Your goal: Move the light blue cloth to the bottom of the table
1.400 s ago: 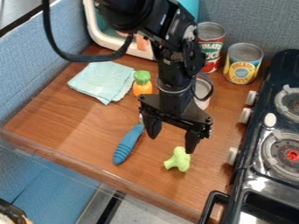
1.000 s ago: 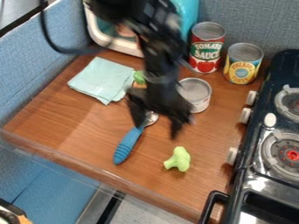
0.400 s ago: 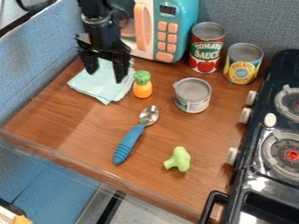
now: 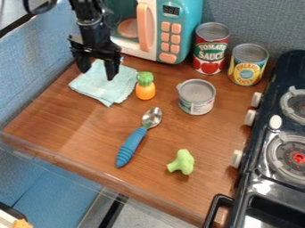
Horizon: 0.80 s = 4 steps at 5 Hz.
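Now hand [image 4: 97, 75] over light blue cloth [image 4: 106, 91], 2 fingers spread apart; earlier near broccoli [image 4: 182, 161].

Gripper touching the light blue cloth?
Cannot tell. In the camera view, the open gripper overlaps the light blue cloth, but the slanted angle doesn't settle whether its fingertips meet the fabric or hang above.

From above, a near camera slants down onto the desk [image 4: 77, 129]. The microwave [image 4: 159, 31] stands toward twelve o'clock.
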Each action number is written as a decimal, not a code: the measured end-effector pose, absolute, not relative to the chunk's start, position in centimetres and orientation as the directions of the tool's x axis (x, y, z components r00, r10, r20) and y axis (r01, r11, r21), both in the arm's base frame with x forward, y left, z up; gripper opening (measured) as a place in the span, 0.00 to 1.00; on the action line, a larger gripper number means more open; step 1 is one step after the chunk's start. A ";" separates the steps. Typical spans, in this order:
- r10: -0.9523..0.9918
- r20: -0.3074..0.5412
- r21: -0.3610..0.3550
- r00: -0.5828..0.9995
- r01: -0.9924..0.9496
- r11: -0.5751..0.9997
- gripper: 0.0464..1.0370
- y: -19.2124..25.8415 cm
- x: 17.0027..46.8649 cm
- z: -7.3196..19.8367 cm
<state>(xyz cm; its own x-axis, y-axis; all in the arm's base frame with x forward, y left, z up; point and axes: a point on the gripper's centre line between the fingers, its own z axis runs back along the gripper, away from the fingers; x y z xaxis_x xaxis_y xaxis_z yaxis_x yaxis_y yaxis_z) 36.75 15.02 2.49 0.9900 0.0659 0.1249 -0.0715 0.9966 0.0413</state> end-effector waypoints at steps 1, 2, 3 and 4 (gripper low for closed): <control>0.083 0.097 0.044 0.992 -0.088 0.995 0.96 15.8 38.3 0.9; 0.058 0.082 0.051 0.995 -0.062 0.997 0.96 15.9 40.0 -0.6; 0.020 0.053 0.050 0.998 -0.023 0.998 0.96 15.1 39.9 -1.7; 0.002 0.045 0.042 0.999 -0.004 0.999 0.96 14.3 38.0 -2.3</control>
<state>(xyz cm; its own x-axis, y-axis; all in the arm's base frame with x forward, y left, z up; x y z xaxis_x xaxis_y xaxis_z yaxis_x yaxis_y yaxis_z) 37.95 14.32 -2.30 0.9990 0.0022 0.0453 -0.0041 0.9991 0.0421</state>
